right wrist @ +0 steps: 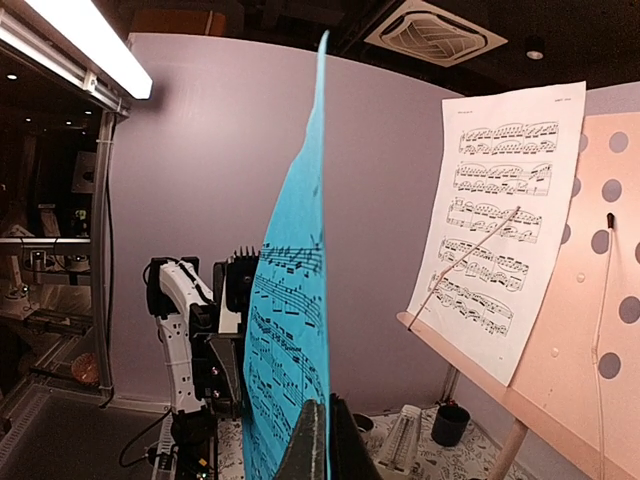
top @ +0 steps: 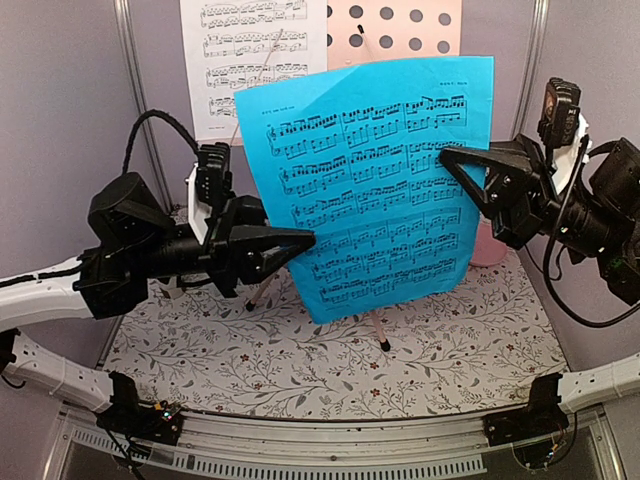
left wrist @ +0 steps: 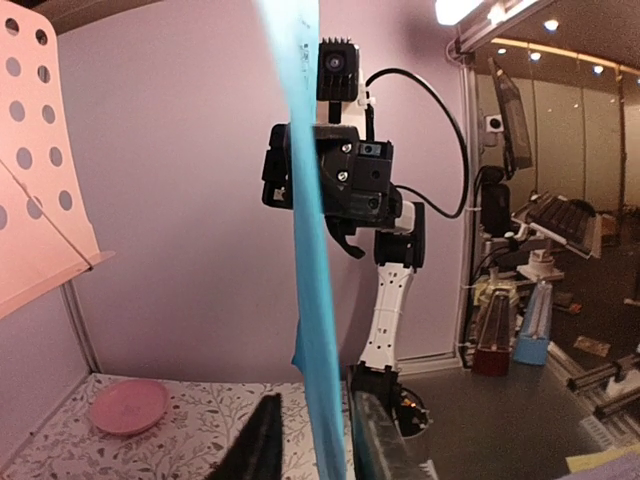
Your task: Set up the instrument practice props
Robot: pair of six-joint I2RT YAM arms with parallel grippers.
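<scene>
The pink music stand [top: 400,30] is up on its legs at the back of the flowered table [top: 300,370], its holed desk facing the arms, so that part looks done. The bright blue sheet [top: 370,180] is not yet on it: it hangs upright in the air in front of the stand, well above the table and tilted a little to one side, with its printed staves facing the arms. It is thin and limp, bowing along its height in the wrist views, so it will likely flop if let go on one side. The white sheet [top: 250,60] already rests on the left half of the desk, leaving the right half bare, which I judge to be the place meant for the blue one.

The right gripper [top: 447,157] is pinched closed on the blue sheet's right edge. The left gripper [top: 308,240] sits at the sheet's left edge with its fingers either side of the paper; in its own wrist view a gap shows on one side, so it looks parted rather than clamped.

The small white metronome [right wrist: 403,437] stands on the table near the stand's foot, beside a dark cup [right wrist: 450,425]; whether that is its final spot I cannot tell
</scene>
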